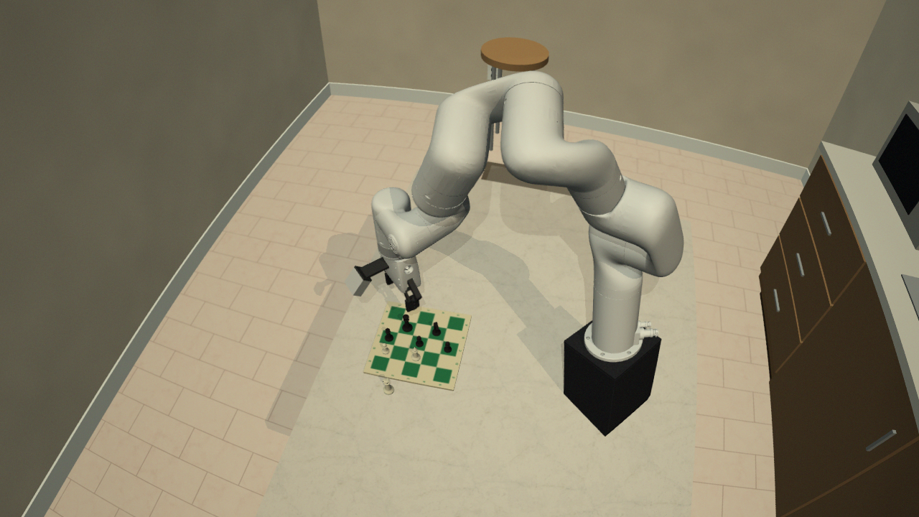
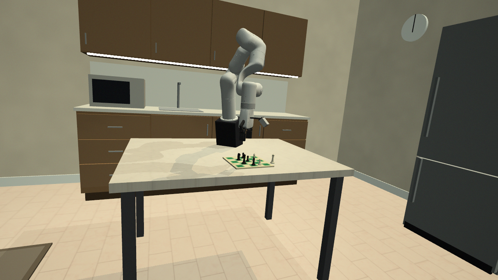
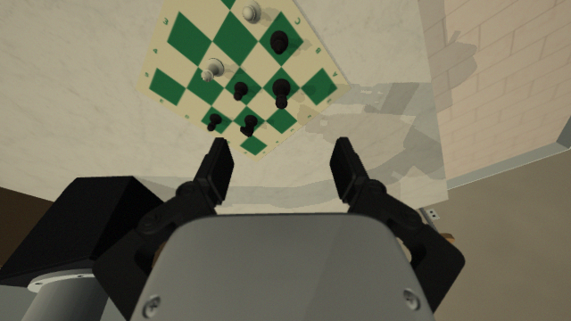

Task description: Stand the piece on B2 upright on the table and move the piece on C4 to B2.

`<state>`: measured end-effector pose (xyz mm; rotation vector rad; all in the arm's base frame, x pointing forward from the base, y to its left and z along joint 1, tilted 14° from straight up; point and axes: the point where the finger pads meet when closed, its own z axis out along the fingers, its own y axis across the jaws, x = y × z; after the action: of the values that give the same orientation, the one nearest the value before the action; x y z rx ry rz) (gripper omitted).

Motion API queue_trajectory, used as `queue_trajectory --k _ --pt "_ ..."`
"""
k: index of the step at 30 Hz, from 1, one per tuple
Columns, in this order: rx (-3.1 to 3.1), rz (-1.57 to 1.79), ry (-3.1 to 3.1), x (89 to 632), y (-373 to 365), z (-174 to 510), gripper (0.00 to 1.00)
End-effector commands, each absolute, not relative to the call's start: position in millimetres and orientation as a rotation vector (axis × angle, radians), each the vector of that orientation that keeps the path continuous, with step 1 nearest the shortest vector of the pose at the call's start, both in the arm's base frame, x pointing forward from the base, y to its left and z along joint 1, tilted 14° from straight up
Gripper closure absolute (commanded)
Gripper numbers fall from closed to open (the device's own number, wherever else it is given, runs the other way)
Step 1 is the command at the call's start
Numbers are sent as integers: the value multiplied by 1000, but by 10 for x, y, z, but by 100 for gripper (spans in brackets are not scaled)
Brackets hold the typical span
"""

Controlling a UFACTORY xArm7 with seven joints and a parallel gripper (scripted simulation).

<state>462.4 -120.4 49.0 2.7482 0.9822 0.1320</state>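
Observation:
My gripper (image 1: 407,296) (image 2: 242,133) (image 3: 282,150) is open and empty. It hangs above the corner of the chessboard (image 1: 441,374) (image 2: 265,163) (image 3: 187,37) that lies nearest the table's edge. By the edge letters, a black piece (image 1: 406,323) (image 3: 281,91) stands upright on green B2, just below and ahead of my fingers. The cream square C4 (image 3: 227,105) is bare. A white piece (image 1: 387,388) (image 2: 273,158) stands upright on the table, just off the board's far side.
Other black pieces stand on the board, among them one on C1 (image 3: 279,41), one on C3 (image 3: 240,90) and one on B4 (image 3: 249,126). Two white pieces (image 3: 211,69) (image 3: 251,11) stand further in. The robot's black base (image 1: 610,379) stands beside the board.

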Motion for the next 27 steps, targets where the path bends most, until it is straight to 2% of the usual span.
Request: queue_trajectory --k 1,13,27 --pt "2747 134 981 4622 -1192 567 0" --pt "2747 134 981 4558 -1121 957 0" --pt "2747 134 981 4550 -1112 1007 0"
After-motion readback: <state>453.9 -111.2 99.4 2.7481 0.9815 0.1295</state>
